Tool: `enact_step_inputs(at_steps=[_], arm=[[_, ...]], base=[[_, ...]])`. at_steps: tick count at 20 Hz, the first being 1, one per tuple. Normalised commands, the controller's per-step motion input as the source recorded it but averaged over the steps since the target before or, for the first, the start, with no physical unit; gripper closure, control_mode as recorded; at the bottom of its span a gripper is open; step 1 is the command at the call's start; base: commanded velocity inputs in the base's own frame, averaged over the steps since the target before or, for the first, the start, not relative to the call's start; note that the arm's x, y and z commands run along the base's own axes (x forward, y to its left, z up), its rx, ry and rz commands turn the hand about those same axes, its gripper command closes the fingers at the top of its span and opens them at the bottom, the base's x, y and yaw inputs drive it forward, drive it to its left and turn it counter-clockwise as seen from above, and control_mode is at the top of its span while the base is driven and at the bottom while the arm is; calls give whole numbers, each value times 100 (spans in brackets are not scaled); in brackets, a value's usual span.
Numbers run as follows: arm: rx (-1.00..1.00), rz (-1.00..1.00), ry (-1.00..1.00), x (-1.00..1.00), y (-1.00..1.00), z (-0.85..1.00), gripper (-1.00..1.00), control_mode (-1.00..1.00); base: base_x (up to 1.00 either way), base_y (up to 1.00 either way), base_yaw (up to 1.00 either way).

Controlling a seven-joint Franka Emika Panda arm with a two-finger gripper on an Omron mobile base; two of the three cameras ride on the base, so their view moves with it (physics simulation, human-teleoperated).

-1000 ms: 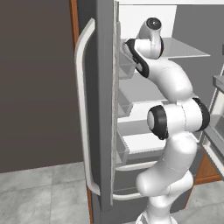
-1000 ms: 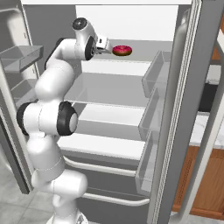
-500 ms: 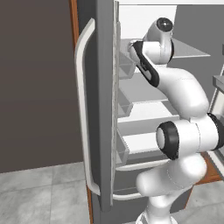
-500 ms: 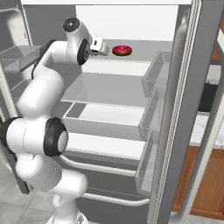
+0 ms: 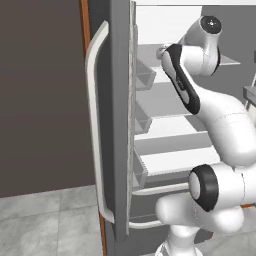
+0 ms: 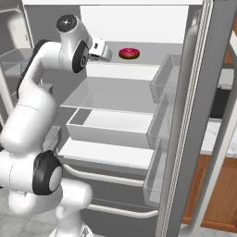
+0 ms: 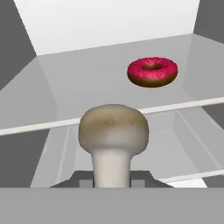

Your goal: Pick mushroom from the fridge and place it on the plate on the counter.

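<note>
The beige mushroom (image 7: pixel 113 131) stands upright right in front of the hand camera, its pale stem pinched between the dark fingertips (image 7: pixel 84 180). My gripper (image 6: pixel 104 53) is shut on it and hovers at the front left of the top shelf (image 6: pixel 139 70) of the open fridge (image 5: pixel 118 125). A red-glazed donut (image 6: pixel 129 53) lies farther back on that shelf, to the gripper's right, and also shows as the donut (image 7: pixel 152 72) beyond the mushroom. The plate is out of view. A strip of the marble counter (image 6: pixel 212 135) shows at the right.
The fridge's dark door with its pale curved handle (image 5: pixel 94 130) stands open at the left. Door bins (image 6: pixel 162 115) line the right door. A glass shelf (image 6: pixel 111 95) and a drawer (image 6: pixel 106 127) sit below. Brown cabinets (image 6: pixel 208 194) stand under the counter.
The arm has drawn back out of the fridge with the mushroom, away from the donut, and its elbow has swung lower. The donut has not moved.
</note>
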Motion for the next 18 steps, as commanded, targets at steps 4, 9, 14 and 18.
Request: enact_step_inputs(at_steps=[4,9,14,18], arm=[[0,0,0,-100,0,11,100,-100],[0,0,0,-100,0,0,100,-100],[0,0,6,-100,0,0,100,-100],[0,0,36,-100,-2,-1,100,-100]], base=[[0,0,0],[0,0,0],[0,0,0],[0,0,0]])
